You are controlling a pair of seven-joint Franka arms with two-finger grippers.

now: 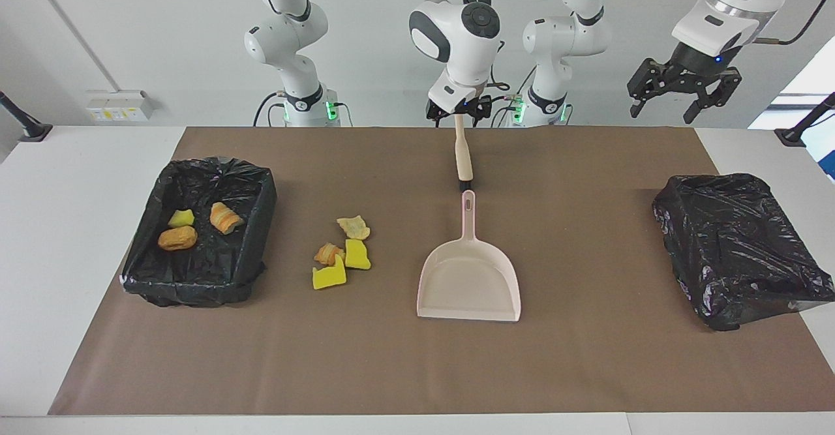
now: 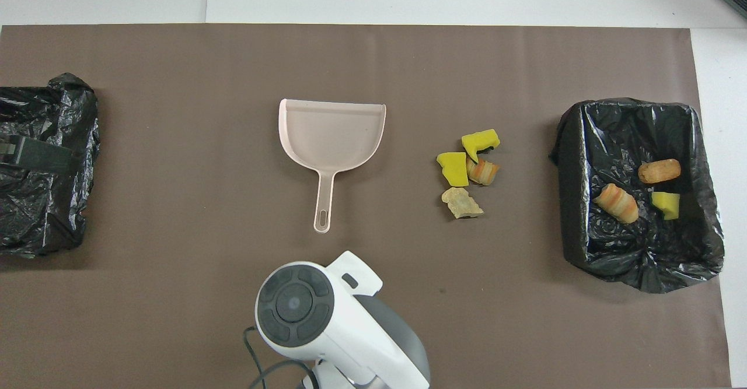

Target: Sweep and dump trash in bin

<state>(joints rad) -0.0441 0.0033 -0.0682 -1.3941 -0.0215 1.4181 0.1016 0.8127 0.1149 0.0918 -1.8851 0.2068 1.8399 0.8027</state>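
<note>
Readable text: none in either view.
Arms: no legible lettering on the casings.
Wall plate [image 1: 117,105]: yellow stickers on it, print too small to read.
Dustpan [image 1: 470,283]: unmarked.
Bins: black liners, no labels visible.
</note>
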